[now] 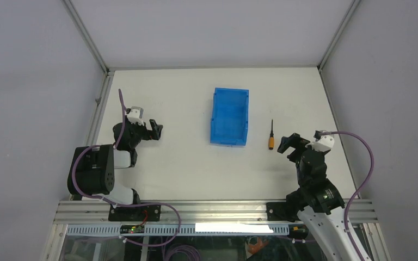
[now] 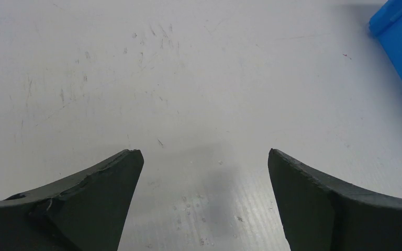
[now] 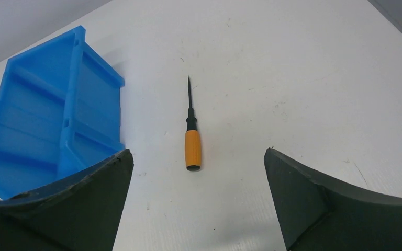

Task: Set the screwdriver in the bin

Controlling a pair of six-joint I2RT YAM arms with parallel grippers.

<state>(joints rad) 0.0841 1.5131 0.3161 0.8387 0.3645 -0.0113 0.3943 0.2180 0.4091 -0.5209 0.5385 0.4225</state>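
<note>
Our right gripper [image 1: 290, 143] hangs spread wide just to the right of the screwdriver [image 1: 271, 138], which lies flat on the table [image 1: 185, 163] beside the blue bin [image 1: 229, 117], on its right, orange handle toward us. If one finger lands first, we risk rolling it away or pinching it crooked. Our left gripper [image 1: 155, 129], also spread, waits well apart.

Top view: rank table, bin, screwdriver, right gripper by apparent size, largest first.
1. table
2. bin
3. right gripper
4. screwdriver
</note>
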